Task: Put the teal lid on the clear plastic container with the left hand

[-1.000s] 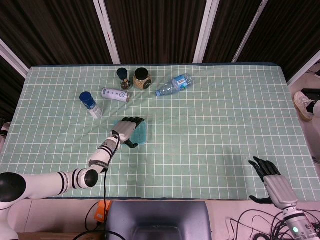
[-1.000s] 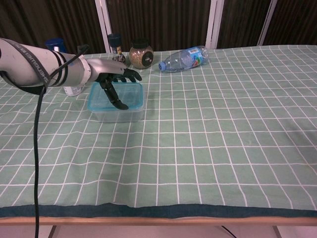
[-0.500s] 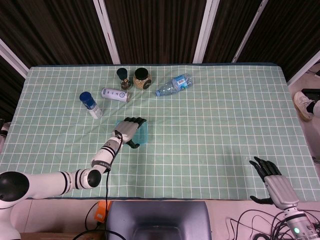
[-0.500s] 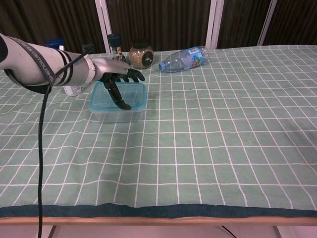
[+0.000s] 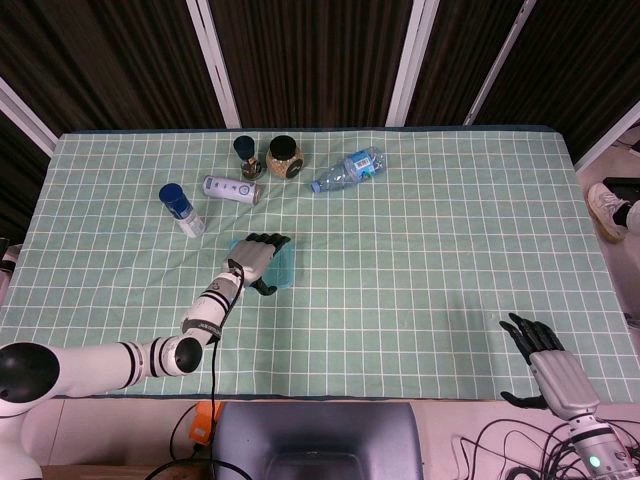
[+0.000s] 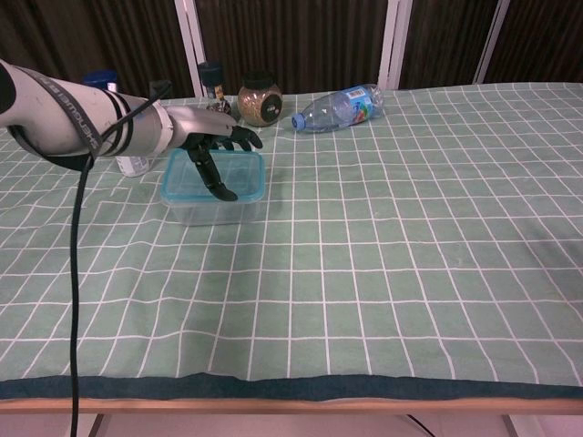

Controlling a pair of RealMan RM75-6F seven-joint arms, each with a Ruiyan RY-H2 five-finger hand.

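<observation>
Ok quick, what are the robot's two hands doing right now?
Left hand: on the teal lid over the clear plastic container, fingers spread; a grip cannot be told.
Right hand: open, holding nothing.

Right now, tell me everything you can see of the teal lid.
The teal lid is a translucent rectangle with rounded corners and a raised rim, plastic by its look. It lies flat on top of the clear plastic container, roughly lined up with it; whether it is snapped shut cannot be told. The left hand reaches over it, fingers spread and pointing down onto its top. It sits left of centre on the checked tablecloth.
</observation>
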